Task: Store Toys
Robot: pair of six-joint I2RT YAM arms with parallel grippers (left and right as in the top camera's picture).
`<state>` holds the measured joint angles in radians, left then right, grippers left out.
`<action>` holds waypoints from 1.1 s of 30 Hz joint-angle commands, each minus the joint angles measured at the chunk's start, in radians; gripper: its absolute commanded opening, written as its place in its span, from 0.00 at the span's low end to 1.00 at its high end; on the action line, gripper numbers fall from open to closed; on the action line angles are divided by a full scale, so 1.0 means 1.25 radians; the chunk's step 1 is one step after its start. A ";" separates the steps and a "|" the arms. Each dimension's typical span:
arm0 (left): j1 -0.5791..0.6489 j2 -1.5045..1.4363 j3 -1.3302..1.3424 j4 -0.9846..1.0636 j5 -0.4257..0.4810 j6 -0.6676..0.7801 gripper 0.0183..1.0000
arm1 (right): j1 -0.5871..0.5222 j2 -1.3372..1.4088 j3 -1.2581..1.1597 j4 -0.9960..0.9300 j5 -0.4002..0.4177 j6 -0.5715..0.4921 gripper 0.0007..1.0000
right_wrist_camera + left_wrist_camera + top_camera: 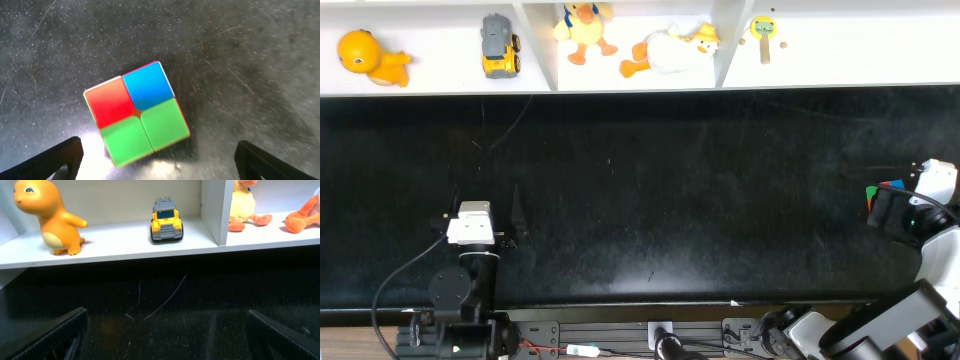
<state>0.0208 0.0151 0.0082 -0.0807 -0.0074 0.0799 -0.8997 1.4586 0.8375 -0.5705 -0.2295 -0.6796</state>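
Right gripper: jaws spread wide and holding nothing, looking down at the black table.
Puzzle cube: a two-by-two cube lying flat on the table, just ahead of the right gripper's fingertips and inside the gap between them, touching neither finger. Its upper face shows one red square, one blue and two green. It sits turned at an angle to the line of the jaws.
Left gripper: jaws spread wide and holding nothing, well above the table, facing the white shelf.
Yellow toy truck: standing on the shelf, almost straight ahead of the left jaws and well apart from them, its front turned toward them.
Orange dinosaur figure: upright in the same compartment as the truck, ahead of the left jaws and off to one side.
Yellow duck plush: in the next compartment, beyond a white divider, ahead of the left jaws on the other side.
White duck plush: lying on its side beside the yellow duck, same compartment.
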 commanded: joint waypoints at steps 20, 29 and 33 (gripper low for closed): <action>-0.003 -0.010 0.000 -0.003 0.011 -0.002 1.00 | 0.029 0.046 0.019 0.026 -0.032 0.023 0.49; -0.003 -0.010 0.000 -0.003 0.011 -0.002 1.00 | 0.036 0.005 0.019 0.018 -0.034 0.064 0.45; -0.003 -0.010 0.000 -0.003 0.011 -0.002 1.00 | 0.065 -0.050 0.019 0.018 -0.034 0.102 0.46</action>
<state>0.0208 0.0151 0.0086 -0.0803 -0.0074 0.0799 -0.8452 1.4677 0.8505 -0.5552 -0.2581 -0.6006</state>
